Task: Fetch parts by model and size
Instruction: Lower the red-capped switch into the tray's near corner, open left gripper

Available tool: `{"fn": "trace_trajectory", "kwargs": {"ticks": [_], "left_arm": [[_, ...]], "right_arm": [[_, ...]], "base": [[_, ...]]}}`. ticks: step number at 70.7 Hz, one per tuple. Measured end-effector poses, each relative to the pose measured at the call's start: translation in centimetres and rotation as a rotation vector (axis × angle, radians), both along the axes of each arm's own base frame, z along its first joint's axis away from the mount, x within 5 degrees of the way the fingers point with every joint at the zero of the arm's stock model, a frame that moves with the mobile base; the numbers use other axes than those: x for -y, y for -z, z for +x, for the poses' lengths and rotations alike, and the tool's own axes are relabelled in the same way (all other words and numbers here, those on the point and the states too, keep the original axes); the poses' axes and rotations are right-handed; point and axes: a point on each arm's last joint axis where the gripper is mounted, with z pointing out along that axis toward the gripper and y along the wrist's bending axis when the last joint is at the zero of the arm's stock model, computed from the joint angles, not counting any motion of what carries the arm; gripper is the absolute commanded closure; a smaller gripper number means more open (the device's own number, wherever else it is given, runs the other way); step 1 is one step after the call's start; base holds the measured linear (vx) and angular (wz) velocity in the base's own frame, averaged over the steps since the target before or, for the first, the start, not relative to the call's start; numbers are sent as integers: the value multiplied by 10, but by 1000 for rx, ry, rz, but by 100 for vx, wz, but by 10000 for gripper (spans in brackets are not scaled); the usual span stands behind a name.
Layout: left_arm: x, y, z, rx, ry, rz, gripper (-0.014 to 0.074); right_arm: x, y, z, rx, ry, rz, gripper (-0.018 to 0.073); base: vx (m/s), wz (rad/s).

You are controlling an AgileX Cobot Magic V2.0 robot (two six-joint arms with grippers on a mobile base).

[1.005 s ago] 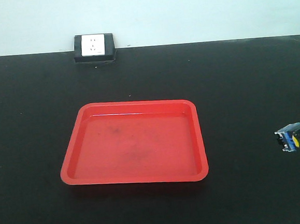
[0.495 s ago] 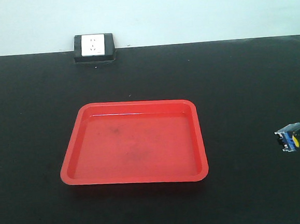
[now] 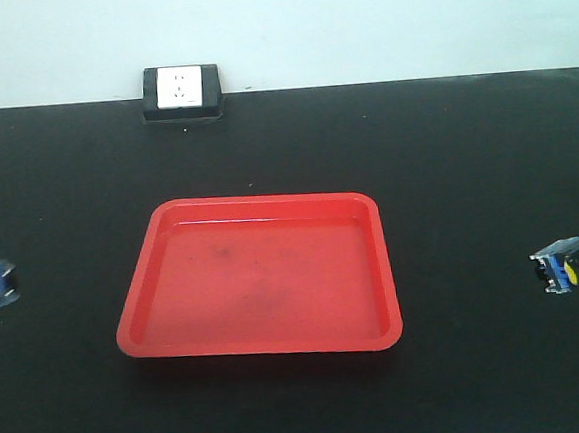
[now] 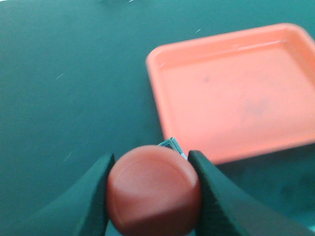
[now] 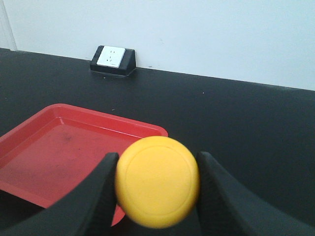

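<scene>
Over the black desk (image 3: 466, 162), either side of the red tray (image 3: 137, 324), we hold both parts: our left jaws clamped on the red-capped switch (image 4: 153, 194), our right jaws clamped on the yellow-capped switch (image 5: 157, 182), neither yet inside the tray.

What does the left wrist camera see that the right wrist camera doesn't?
Only the left wrist view shows the red-capped switch, pinched in the left gripper. Only the right wrist view shows the yellow-capped switch in the right gripper, plus the wall socket and the pale wall. Both show the red tray on the black table.
</scene>
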Motion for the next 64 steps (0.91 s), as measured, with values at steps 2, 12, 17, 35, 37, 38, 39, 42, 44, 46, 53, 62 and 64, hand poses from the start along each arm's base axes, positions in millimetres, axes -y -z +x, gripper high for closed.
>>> {"fn": "trace_trajectory", "kwargs": {"ticks": [2,12,17,35,37,38,39,42,44,46,53,62,64], "left_arm": [[4,0,9,-5,10,-5,594],[24,2,53,-38,67,-30,593],[32,3,75,-54,93,-29,593],[55,20,143,-149,127,11,585],[58,25,151,-164,133,19,582],[60,28,155,-170,137,22,580],[60,29,156,-173,138,25,578],[64,37,167,-196,145,38,571],[67,42,171,-207,152,44,568],[70,49,178,-225,158,51,564],[77,69,192,-278,166,68,548],[82,97,204,-345,169,85,528],[83,102,206,-356,168,88,525]], "right_arm": [[0,0,0,0,0,0,565],[0,0,0,0,0,0,565],[0,0,0,0,0,0,565],[0,0,0,0,0,0,565],[0,0,0,0,0,0,565],[0,0,0,0,0,0,565],[0,0,0,0,0,0,565],[0,0,0,0,0,0,565],[0,0,0,0,0,0,565],[0,0,0,0,0,0,565],[0,0,0,0,0,0,565],[0,0,0,0,0,0,565],[0,0,0,0,0,0,564]], "base": [[0,0],[0,0],[0,0],[0,0],[0,0],[0,0],[0,0],[0,0],[0,0],[0,0],[0,0],[0,0],[0,0]]}}
